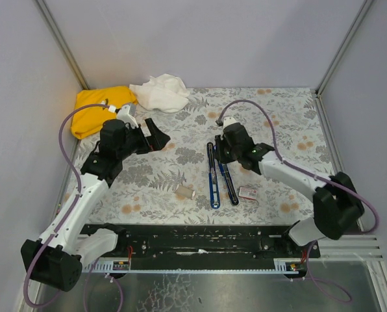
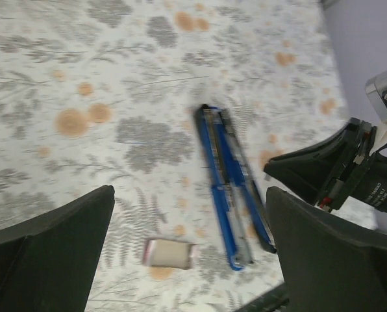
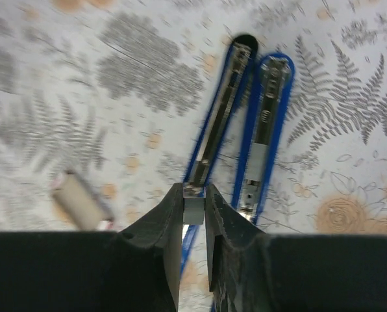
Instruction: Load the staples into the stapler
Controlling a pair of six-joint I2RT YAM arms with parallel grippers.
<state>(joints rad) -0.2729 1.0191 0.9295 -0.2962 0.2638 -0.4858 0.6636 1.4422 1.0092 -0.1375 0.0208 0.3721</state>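
The stapler (image 1: 213, 177) lies opened flat mid-table, its blue arm and black base side by side; it also shows as the stapler (image 2: 224, 188) and the stapler (image 3: 269, 123). My right gripper (image 3: 194, 193) is shut on a short silvery staple strip (image 3: 194, 209), held right over the stapler's channel arm (image 3: 221, 117). From above, the right gripper (image 1: 219, 155) sits at the stapler's far end. The staples box (image 1: 248, 192), whitish with red print, rests to the right. My left gripper (image 1: 158, 135) hangs open and holds nothing, left of the stapler; its dark fingers (image 2: 47, 253) frame the view.
A small beige box part (image 1: 184, 192) lies left of the stapler, also seen as the beige box part (image 2: 169, 252). A yellow cloth (image 1: 99, 107) and a white cloth (image 1: 160, 92) sit at the back left. Walls enclose the floral table; a black rail (image 1: 200, 237) runs along the front.
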